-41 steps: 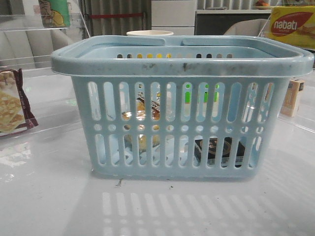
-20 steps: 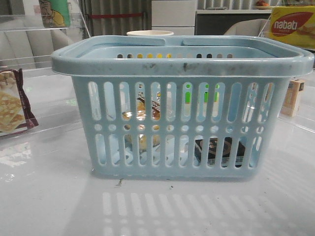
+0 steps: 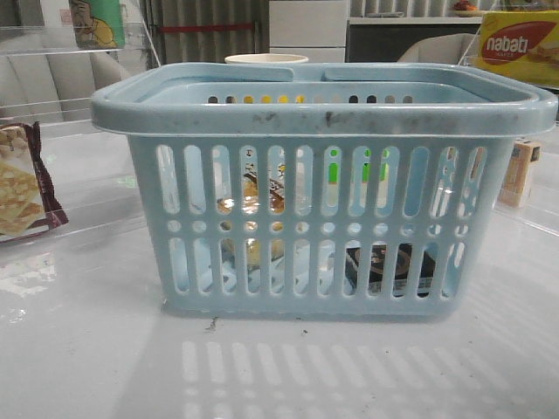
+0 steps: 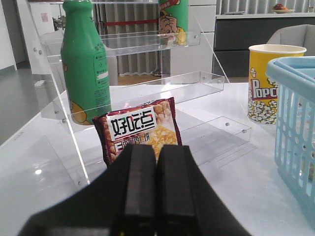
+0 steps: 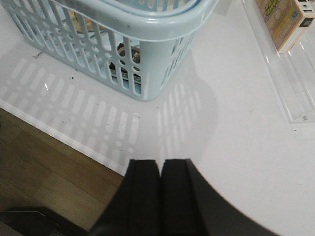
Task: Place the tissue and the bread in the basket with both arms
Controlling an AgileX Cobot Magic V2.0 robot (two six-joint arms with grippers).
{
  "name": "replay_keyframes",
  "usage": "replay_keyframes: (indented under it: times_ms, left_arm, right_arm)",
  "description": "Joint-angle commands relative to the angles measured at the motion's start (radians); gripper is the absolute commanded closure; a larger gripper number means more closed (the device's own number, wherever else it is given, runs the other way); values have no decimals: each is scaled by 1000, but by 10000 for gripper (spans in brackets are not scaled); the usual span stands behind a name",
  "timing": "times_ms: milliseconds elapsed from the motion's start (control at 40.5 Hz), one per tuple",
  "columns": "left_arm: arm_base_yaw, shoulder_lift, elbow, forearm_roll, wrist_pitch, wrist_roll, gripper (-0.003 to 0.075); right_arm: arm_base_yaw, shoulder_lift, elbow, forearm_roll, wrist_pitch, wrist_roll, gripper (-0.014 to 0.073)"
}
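Judging handling: tissue [image 3: 389, 269] light, soft, flat packet, best pinched by short edge; bread [image 3: 251, 202] soft, crushable, slick wrap, gentle grip across middle.

Left gripper [image 4: 156, 194] pressed closed, empty, outside basket [image 3: 323, 113]. Right gripper [image 5: 160, 196] likewise closed, empty, outside basket's near corner.

Basket on table [image 3: 87, 349]: tissue on floor behind front wall, right part; bread left of tissue, propped higher. Both items appear already in.

Popcorn cup [image 4: 269, 81] behind basket.
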State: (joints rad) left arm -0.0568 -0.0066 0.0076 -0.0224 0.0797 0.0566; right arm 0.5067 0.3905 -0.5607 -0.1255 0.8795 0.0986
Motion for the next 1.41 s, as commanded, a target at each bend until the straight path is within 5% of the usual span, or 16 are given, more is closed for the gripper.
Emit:
replay_keyframes:
  times_ms: [0, 123, 469, 740, 1382]
  left_arm:
    - [-8, -17, 0, -2, -100, -11, 629]
    - [-8, -17, 0, -2, -100, -11, 629]
    - [-8, -17, 0, -2, -100, -11, 629]
    - [-8, -17, 0, -2, -100, -11, 629]
    - [-8, -17, 0, -2, -100, -11, 629]
  right_arm:
    - [-2, 4, -26, -12, -68, -11, 537]
    - [-61, -65, 16, -8, -135, -9, 537]
    - [-417, -360, 378, 33, -663, -9, 537]
    - [-518, -419, 594, 92, -944, -9, 537]
    - [-519, -419, 590, 92, -969, -74, 537]
